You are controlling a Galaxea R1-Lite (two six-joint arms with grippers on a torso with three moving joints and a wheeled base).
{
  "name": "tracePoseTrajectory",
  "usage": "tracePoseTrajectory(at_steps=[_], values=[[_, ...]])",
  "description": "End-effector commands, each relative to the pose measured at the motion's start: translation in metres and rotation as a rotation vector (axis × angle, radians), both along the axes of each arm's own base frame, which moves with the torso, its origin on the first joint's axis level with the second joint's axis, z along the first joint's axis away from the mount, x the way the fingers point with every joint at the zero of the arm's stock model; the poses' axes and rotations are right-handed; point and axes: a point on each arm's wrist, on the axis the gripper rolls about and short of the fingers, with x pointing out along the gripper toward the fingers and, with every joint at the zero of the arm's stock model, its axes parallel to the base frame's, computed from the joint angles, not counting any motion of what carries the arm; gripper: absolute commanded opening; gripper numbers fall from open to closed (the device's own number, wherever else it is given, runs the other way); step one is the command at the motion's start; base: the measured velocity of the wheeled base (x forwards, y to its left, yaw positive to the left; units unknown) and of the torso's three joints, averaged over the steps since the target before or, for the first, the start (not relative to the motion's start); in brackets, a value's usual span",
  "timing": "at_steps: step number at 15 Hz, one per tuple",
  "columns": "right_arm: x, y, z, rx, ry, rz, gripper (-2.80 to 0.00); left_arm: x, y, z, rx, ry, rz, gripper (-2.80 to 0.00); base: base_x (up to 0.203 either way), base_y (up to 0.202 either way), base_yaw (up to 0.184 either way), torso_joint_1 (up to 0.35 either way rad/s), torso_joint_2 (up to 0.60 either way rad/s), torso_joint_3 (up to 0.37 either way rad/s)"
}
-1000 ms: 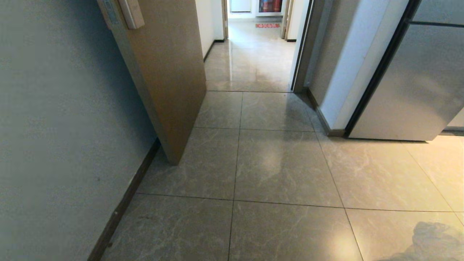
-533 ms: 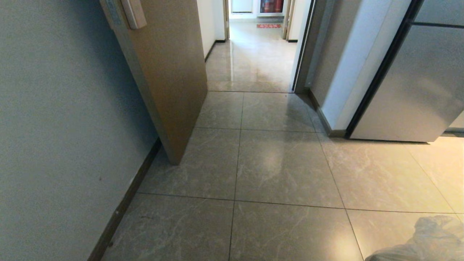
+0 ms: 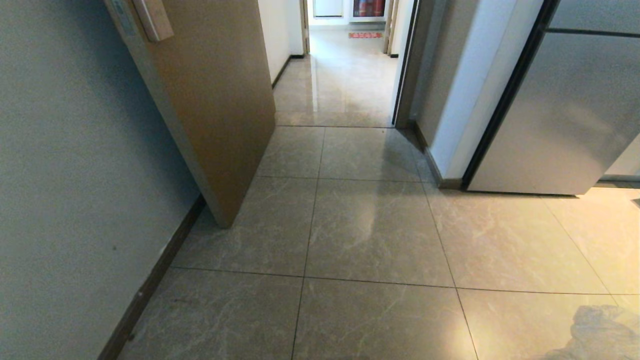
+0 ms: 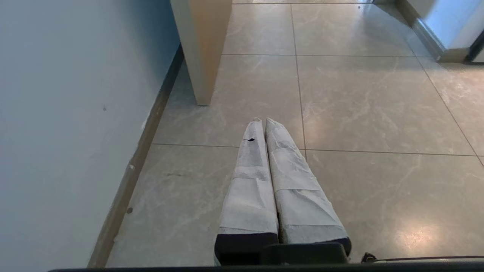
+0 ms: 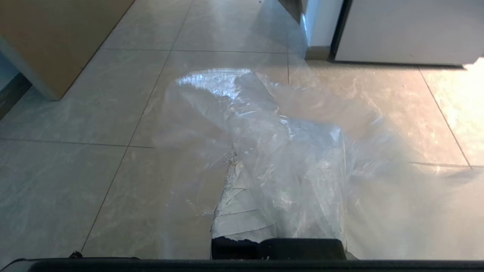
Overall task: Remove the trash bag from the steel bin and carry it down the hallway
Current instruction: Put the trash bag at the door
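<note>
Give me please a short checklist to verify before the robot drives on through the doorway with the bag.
1. Trash bag held by the right gripper, jaws shut on it: ok.
2. Left gripper empty, jaws shut: ok.
3. Open door on the left stands apart from the path: ok.
4. Hallway floor ahead free of things: ok.
5. Bag clears the floor: cannot tell.
6. Steel bin left behind, not in view: cannot tell.

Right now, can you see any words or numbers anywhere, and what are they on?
No text can be read.
Red mat far down the hallway: pale marks, too small to read.
Red things behind it: too small to read.
Panel on the door: no words visible.
</note>
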Motion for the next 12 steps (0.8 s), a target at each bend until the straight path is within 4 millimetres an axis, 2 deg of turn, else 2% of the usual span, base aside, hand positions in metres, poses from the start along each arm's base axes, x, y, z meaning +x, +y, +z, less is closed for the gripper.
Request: tracePoseTrajectory(at_steps=[1, 12], values=[[0.0002, 0.0, -0.0003, 0.0, 0.003, 0.0, -2.8, 0.0, 0.0, 0.0, 0.0, 0.0, 0.001, -2.8, 0.0, 0.0, 0.0, 0.0, 0.0, 0.0], [0.0002, 0.0, -0.0003, 0.0, 0.003, 0.0, -2.8, 0.0, 0.0, 0.0001, 0.0, -0.001, 0.001, -2.8, 0.0, 0.0, 0.0, 0.0, 0.0, 0.0]])
